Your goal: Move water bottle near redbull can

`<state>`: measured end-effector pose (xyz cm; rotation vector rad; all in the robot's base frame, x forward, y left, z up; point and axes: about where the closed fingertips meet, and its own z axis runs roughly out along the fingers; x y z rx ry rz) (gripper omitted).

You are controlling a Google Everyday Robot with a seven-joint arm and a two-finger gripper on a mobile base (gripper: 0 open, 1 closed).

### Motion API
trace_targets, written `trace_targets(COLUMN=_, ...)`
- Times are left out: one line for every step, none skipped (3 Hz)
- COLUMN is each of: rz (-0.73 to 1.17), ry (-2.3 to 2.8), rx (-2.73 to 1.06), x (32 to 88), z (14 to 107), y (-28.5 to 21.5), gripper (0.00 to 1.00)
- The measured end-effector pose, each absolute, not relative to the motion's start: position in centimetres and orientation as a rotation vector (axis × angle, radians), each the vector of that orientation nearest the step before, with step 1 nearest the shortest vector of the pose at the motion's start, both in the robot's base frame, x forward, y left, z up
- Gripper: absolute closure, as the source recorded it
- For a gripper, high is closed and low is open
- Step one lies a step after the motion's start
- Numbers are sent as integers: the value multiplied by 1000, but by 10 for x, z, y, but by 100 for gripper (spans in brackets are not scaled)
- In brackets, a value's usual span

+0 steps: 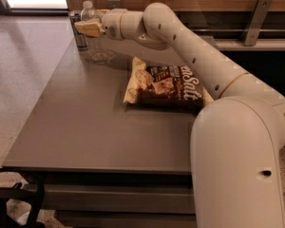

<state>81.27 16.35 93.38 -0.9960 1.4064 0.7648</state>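
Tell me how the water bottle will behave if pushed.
Likely light: the water bottle looks clear throughout. Tall and narrow, so a high push may tip it. The gripper sits at its upper body, close to the redbull can, which it might knock.

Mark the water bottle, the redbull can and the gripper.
water bottle (87,5): camera view, its white cap.
redbull can (80,41): camera view, its lower body.
gripper (87,28): camera view, tip, at the bottle beside the can.

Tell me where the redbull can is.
In the camera view, the redbull can stands on the table, at its far left corner, just left of the water bottle, with the end effector beside both.
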Motion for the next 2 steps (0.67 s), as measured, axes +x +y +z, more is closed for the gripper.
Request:
trace_targets(rz=766, ry=1406, rx=-997, x=812, z=934, y=165, gripper=0)
trace_targets(rz=766, ry=1406, rx=-997, x=812, z=934, y=165, gripper=0)
